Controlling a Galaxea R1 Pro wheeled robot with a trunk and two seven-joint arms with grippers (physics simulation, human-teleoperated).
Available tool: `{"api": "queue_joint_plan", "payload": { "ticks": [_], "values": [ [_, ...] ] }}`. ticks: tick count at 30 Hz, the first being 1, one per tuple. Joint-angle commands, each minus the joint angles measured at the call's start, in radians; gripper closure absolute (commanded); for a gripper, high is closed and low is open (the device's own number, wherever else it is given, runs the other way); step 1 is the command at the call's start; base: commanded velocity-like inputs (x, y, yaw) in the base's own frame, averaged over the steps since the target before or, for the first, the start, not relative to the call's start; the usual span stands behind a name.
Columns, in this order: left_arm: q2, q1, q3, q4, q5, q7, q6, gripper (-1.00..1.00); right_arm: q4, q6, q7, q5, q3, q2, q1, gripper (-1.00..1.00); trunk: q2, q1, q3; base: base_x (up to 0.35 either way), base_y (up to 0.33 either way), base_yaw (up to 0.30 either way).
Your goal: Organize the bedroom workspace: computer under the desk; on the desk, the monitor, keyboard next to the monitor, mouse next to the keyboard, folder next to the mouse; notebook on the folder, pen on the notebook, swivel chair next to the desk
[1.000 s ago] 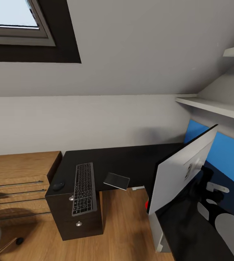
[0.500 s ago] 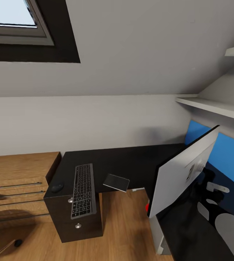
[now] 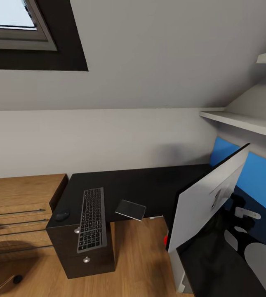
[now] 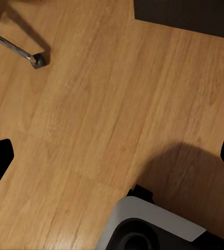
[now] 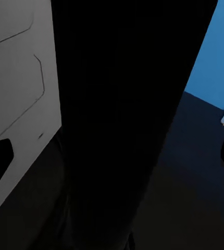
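We face the black desk [image 3: 149, 183] under a sloped grey ceiling and dark-framed skylight [image 3: 34, 37], the monitor [image 3: 207, 198] tilted hard at our right with its white back toward us. In the right wrist view our right claw [image 5: 114, 156] sits close against the monitor's dark edge, fingers spread wide, gripping nothing; the blue back panel [image 5: 216, 62] lies beyond it. Our left claw [image 4: 112, 156] hangs open over the wood floor [image 4: 91, 104], a chair castor [image 4: 37, 61] well ahead of it.

The keyboard [image 3: 91, 218] and mouse [image 3: 62, 215] rest on a black drawer cabinet [image 3: 79, 251], and the notebook [image 3: 130, 209] overhangs the desk's edge, all well apart from both claws.

The risk, as we judge it: the leaning monitor could topple or slide off the matte top if our right arm nudges it, and a passing brush could tip the notebook to the floor.
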Motion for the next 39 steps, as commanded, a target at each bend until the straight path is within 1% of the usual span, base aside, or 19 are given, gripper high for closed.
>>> {"api": "queue_joint_plan", "payload": {
  "ticks": [1, 10, 16, 28, 39],
  "values": [
    [0.000, 0.000, -0.003, 0.000, 0.007, 0.002, -0.003, -1.00, 0.001, -0.006, 0.003, -0.010, 0.001, 0.000, -0.001, -1.00, -0.001, 0.000, -0.002, 0.041, -0.032, 0.000],
    [0.000, 0.000, -0.002, 0.000, 0.007, 0.002, -0.003, -1.00, 0.001, -0.006, 0.003, -0.010, 0.001, 0.000, -0.001, -1.00, -0.001, 0.000, -0.002, 0.017, -0.009, 0.000],
    [0.000, 0.000, -0.002, 0.000, 0.008, 0.002, -0.003, -1.00, 0.001, -0.006, 0.003, -0.010, 0.002, 0.000, -0.001, -1.00, -0.001, 0.000, -0.002, 0.097, 0.000, 0.000],
    [0.000, 0.000, -0.001, 0.000, 0.008, 0.002, -0.003, -1.00, 0.001, -0.006, 0.003, -0.010, 0.001, 0.000, -0.001, -1.00, -0.001, 0.000, -0.002, 0.008, 0.000, 0.000],
    [0.000, 0.000, -0.001, 0.000, 0.008, 0.002, -0.003, -1.00, 0.001, -0.003, 0.002, -0.016, -0.003, -0.013, -0.001, -1.00, -0.001, 0.000, -0.002, 0.000, 0.000, 0.000]
  ]
}}
